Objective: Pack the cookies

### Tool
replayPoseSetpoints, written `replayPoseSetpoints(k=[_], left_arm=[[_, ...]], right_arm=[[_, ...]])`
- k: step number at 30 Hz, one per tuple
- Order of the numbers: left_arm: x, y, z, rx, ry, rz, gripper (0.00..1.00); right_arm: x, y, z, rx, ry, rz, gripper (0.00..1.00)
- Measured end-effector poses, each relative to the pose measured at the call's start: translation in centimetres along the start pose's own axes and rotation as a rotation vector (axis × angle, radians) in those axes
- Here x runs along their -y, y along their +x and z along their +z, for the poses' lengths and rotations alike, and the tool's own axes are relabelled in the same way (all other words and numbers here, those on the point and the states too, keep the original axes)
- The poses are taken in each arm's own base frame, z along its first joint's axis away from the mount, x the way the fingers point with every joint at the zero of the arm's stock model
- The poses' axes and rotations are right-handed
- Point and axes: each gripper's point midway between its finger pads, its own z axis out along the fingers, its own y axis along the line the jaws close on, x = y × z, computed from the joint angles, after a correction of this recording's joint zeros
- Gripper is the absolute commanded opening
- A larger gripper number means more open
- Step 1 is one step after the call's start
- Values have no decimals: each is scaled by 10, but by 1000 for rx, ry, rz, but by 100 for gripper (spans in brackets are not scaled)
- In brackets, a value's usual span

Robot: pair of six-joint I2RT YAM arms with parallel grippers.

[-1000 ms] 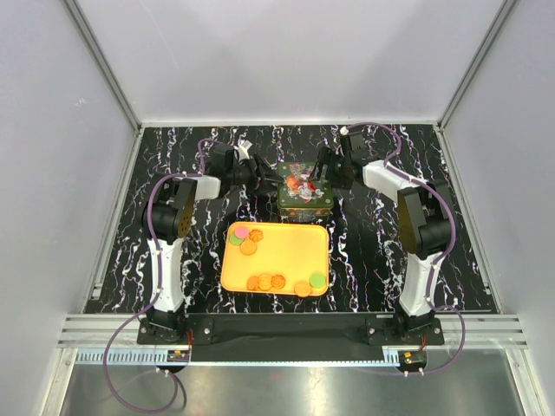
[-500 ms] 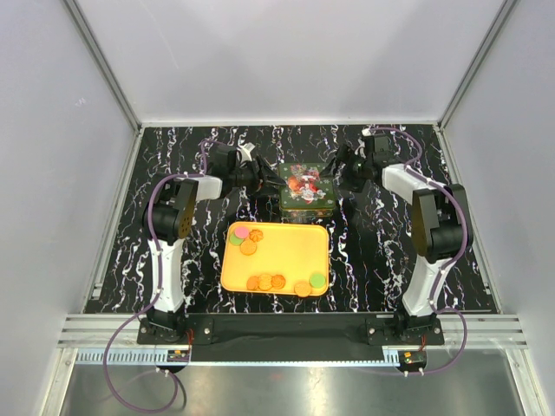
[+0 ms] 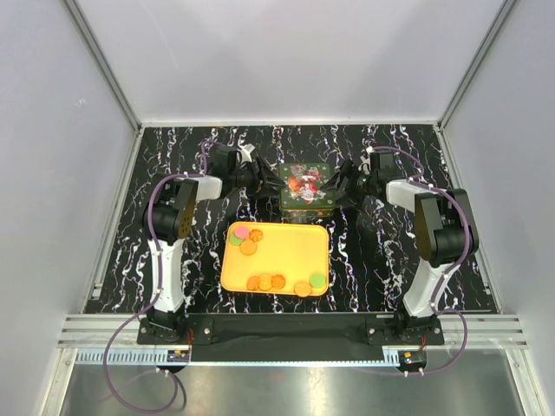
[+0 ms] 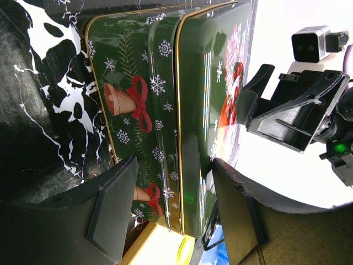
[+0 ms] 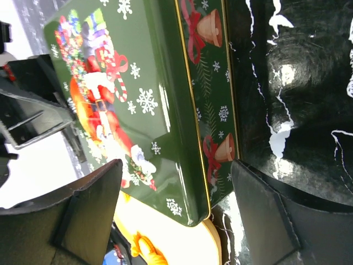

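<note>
Marble table (image 3: 121, 251): xmas tin (image 3: 305, 189) behind tray (image 3: 290, 247) w/ cookies (image 3: 265, 282)

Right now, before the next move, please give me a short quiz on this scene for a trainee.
1. True or false: the tin is open.
2. Where do the cookies lie? A: in the tin. B: on the tray. C: on the table.
3. Fill in: the left gripper and the right gripper stand on either side of the ____.
Key: 1 false; 2 B; 3 tin.
</note>
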Motion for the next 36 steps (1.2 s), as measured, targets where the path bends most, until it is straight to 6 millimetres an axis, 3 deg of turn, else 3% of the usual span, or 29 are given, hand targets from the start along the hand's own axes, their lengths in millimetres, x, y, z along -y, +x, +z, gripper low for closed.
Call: replayPoseSetpoints(k=[12,36], left_arm=[[2,0,-2,2,-6,8,62],[2,0,-1,4,-11,15,62]], right_arm=[[-20,-5,-14,29,-82,-3,86],[-21,-2,-18,25,-76,-14,86]])
